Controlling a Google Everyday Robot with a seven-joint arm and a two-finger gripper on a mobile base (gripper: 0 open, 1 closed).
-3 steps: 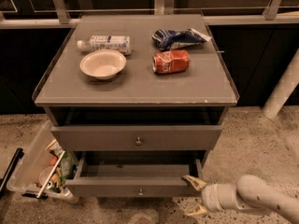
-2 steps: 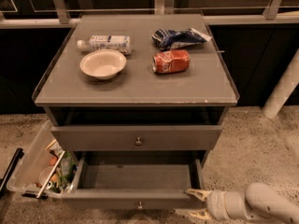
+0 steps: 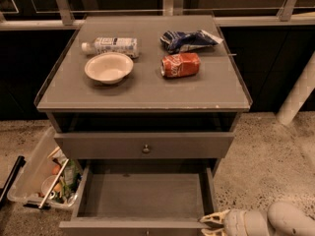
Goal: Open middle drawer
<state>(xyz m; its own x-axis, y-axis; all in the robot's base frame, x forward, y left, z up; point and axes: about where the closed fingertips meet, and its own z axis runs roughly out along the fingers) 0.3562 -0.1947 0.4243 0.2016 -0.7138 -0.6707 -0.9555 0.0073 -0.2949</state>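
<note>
Grey middle drawer [image 3: 142, 195] is sitting pulled well out of the cabinet [image 3: 142, 90], its grey inside showing, directly under the top drawer front [image 3: 98, 145], which is staying flush.

Arm [image 3: 290, 220]: cream, rounded segments are entering from the lower right corner, lying low and roughly level, reaching leftward. Gripper [image 3: 209, 224] is resting at the right end of the middle drawer's front edge, at the bottom of the view. Its two pale fingers are pointing left and standing apart, one above the other; the lower one is being cut by the frame edge. Whether they are touching the drawer front cannot be told.

Count, cabinet top:
- one plastic bottle [image 3: 109, 45], lying on its side at back left
- one pale bowl [image 3: 108, 68], sitting upright just in front of the bottle
- one red can [image 3: 180, 65], lying on its side
- one blue bag [image 3: 189, 40], lying behind the can

Count, elsewhere:
- one small round knob [image 3: 145, 148], sitting centred on the top drawer front
- one clear bin [image 3: 34, 176] of mixed items, sitting on the floor left of the cabinet
</note>
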